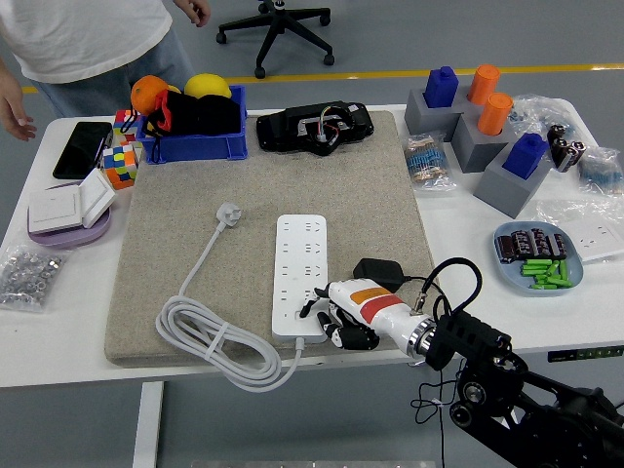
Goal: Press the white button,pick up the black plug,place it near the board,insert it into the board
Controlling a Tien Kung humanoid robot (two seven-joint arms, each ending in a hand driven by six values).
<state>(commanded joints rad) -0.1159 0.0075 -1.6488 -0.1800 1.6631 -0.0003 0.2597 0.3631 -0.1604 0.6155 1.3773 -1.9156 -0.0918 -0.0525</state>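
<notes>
Right of right hand (336, 314): blue dish (573, 266) holding green batteries (544, 270). Hand's fingers curled over power strip (299, 275) near end, gripping nothing; black plug (378, 272) just behind.

A white power strip (300, 277) is lying flat on the beige mat, its long axis running from near to far, with rows of sockets facing up. Its white button cannot be made out at the near end. A white cable (210, 331) is trailing from that near end, coiling in loops to the left and ending in a white plug (229, 212) lying loose beside the strip. The black plug (377, 272) is sitting on the mat just right of the strip's near half, unplugged.
</notes>
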